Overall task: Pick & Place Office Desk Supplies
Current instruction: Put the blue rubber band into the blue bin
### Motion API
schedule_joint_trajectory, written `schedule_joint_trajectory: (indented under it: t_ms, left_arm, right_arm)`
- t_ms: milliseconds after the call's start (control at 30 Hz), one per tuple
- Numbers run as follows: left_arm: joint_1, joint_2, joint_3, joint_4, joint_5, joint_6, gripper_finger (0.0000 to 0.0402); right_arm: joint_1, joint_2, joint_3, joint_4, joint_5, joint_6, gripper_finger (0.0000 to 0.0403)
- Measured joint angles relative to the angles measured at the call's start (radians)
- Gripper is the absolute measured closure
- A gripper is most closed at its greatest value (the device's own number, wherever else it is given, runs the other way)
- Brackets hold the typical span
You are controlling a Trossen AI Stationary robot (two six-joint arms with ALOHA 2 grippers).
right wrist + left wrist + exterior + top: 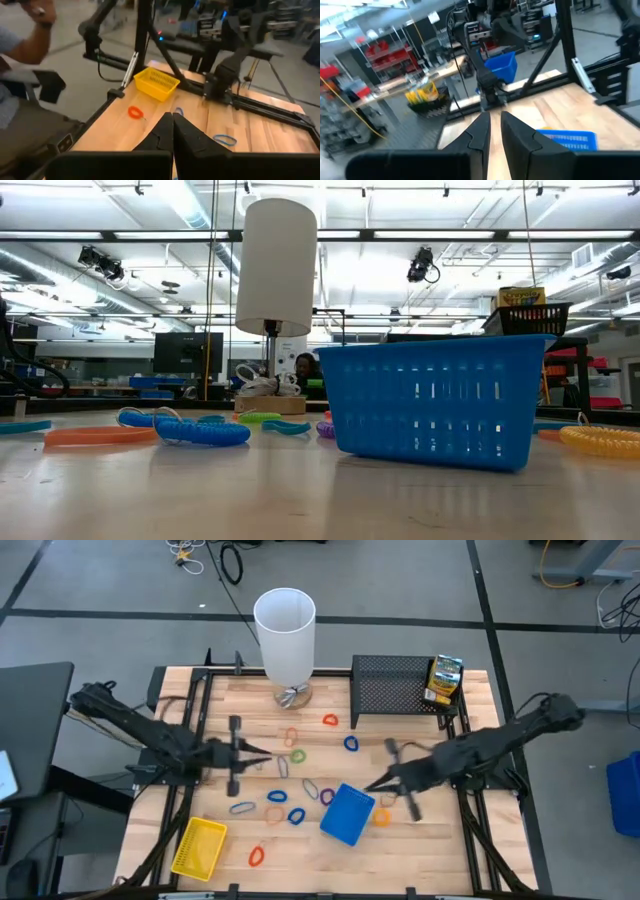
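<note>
Several coloured rubber-band loops, one of them green (298,755), lie flat on the wooden table's middle. A blue tray (348,813) stands on its base right of centre, and a yellow tray (199,846) at the near left. A green-yellow box (444,680) sits in the black mesh rack (395,690). My left gripper (268,753) hangs above the table's left part, pointing level, a narrow gap between its fingers (481,131) with nothing in it. My right gripper (375,785) hovers just right of the blue tray, shut and empty (173,122).
A tall white cylinder (285,635) stands at the far middle. A black frame (200,710) runs along the table's sides. A person's arm (30,30) shows beyond the table in the right wrist view. Free wood lies between the two trays at the near edge.
</note>
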State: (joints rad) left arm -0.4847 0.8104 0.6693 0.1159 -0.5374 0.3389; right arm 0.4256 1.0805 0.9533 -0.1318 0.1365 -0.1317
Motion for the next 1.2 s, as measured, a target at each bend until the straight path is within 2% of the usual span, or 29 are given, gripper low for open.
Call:
schedule_joint_trajectory:
  t_ms: [100,233,333,467,733,833,1000,1100,1200]
  left_arm:
    - [0.001,-0.088,-0.05,-0.037,0.018,-0.068,0.0348]
    - [0.002,-0.18,-0.202,0.074,0.013,-0.085,0.0348]
    - [0.014,-0.217,-0.317,0.253,0.015,-0.116,0.0348]
    - [0.036,-0.22,-0.419,0.329,0.025,-0.187,0.0348]
    - [0.128,-0.116,-0.471,0.338,0.11,-0.336,0.0348]
    - [0.165,-0.073,-0.471,0.335,0.124,-0.338,0.0348]
    - [0.22,-0.024,-0.471,0.356,0.14,-0.326,0.0348]
    - [0.247,-0.009,-0.471,0.363,0.162,-0.323,0.0348]
    - [0.265,-0.002,-0.471,0.365,0.181,-0.323,0.0348]
  right_arm:
    - [0.019,-0.168,-0.184,0.089,0.045,0.036,0.0403]
    - [0.032,-0.311,-0.378,0.167,0.097,0.05,0.0403]
    - [0.03,-0.364,-0.475,0.188,0.165,0.062,0.0402]
    - [0.02,-0.367,-0.553,0.182,0.236,0.096,0.0392]
    - [-0.093,-0.346,-0.638,0.11,0.24,0.202,0.0364]
    - [-0.152,-0.346,-0.64,0.023,0.17,0.254,0.0343]
    - [-0.211,-0.323,-0.64,-0.06,0.014,0.322,0.0279]
    - [-0.21,-0.275,-0.613,-0.131,-0.005,0.358,0.0245]
    - [-0.202,-0.196,-0.55,-0.225,-0.006,0.382,0.023]
